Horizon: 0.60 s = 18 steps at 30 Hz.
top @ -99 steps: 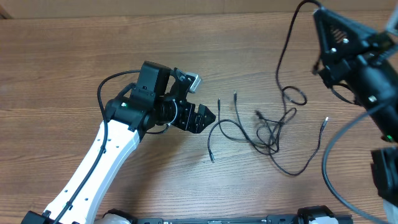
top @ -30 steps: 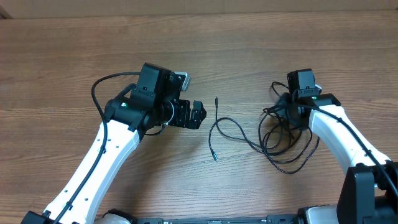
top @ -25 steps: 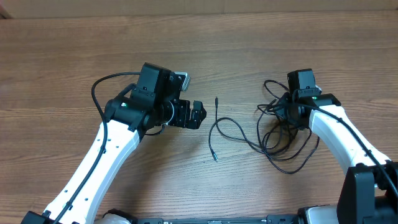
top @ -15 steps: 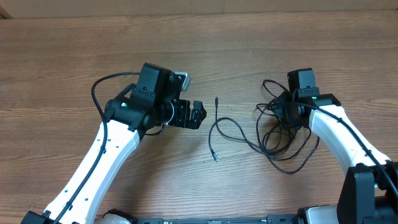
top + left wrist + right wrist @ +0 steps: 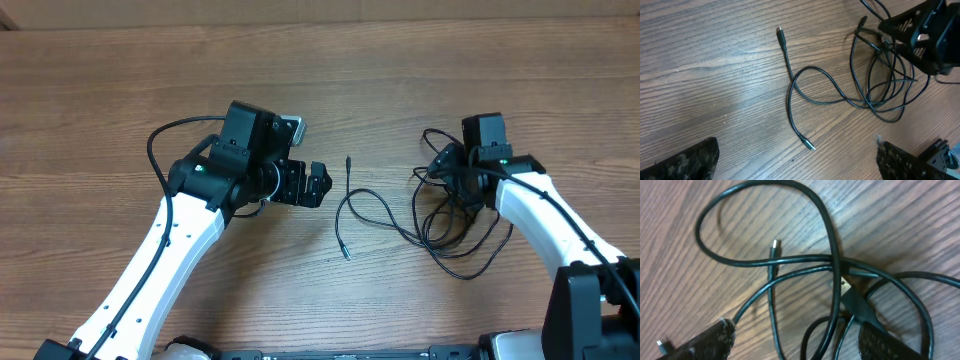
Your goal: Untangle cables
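Thin black cables lie in a tangled pile (image 5: 452, 222) at the right, under and in front of my right gripper (image 5: 447, 176). One strand (image 5: 360, 205) runs left out of the pile in a loop, ending in two small plugs. My right gripper (image 5: 797, 347) is open and low over the pile, with several strands (image 5: 832, 270) passing between its fingers and a small plug (image 5: 775, 244) just ahead. My left gripper (image 5: 317, 185) hangs open left of the loop. In the left wrist view the loop (image 5: 807, 85) and its silvery plug (image 5: 810, 146) lie ahead of the left gripper (image 5: 795, 167).
The wooden table (image 5: 120, 90) carries only the cables. The right arm (image 5: 920, 30) shows at the top right of the left wrist view, close to the pile. A thick black wire (image 5: 160, 150) arcs off the left arm.
The right arm came down from high up onto the cables, which are now bunched together. Within the last second its jaws have spread apart and a loop sprang out at the pile's upper left. The left arm stayed still.
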Motion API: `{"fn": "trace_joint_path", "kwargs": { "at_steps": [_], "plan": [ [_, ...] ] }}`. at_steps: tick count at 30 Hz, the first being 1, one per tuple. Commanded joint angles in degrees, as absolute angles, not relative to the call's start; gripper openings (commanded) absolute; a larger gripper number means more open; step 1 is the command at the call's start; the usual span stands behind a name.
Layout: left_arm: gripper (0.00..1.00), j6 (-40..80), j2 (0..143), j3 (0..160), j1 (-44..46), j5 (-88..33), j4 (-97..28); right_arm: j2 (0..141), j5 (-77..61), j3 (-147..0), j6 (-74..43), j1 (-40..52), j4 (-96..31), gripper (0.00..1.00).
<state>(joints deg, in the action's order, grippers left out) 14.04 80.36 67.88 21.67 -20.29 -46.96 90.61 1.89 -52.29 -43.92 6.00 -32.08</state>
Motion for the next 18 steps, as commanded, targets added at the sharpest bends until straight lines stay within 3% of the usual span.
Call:
{"fn": "trace_joint_path", "kwargs": {
  "at_steps": [1, 3, 5, 6, 11, 18],
  "plan": [
    [1.0, 14.8, 79.1, 68.5, 21.8, -19.9, -46.9, 92.1, 2.5, -49.5, -45.4, 5.7, -28.5, 0.69],
    [1.0, 14.8, 79.1, 68.5, 21.8, -19.9, -46.9, 92.1, 2.5, -49.5, -45.4, 5.7, -27.4, 0.51],
    [1.0, 14.8, 79.1, 68.5, 21.8, -19.9, -46.9, 92.2, 2.5, -49.5, -45.5, 5.7, -26.5, 0.1],
    [1.0, 14.8, 79.1, 68.5, 21.8, -19.9, -46.9, 92.2, 2.5, -49.6, -45.4, 5.7, -25.7, 0.04],
    [1.0, 14.8, 79.1, 68.5, 21.8, -19.9, -46.9, 89.9, -0.2, -54.3, -36.8, 5.7, -24.3, 0.04],
    [1.0, 14.8, 79.1, 68.5, 21.8, -19.9, -46.9, 78.7, -1.2, -76.6, -28.6, 5.7, -26.5, 0.04]
  ]
}}
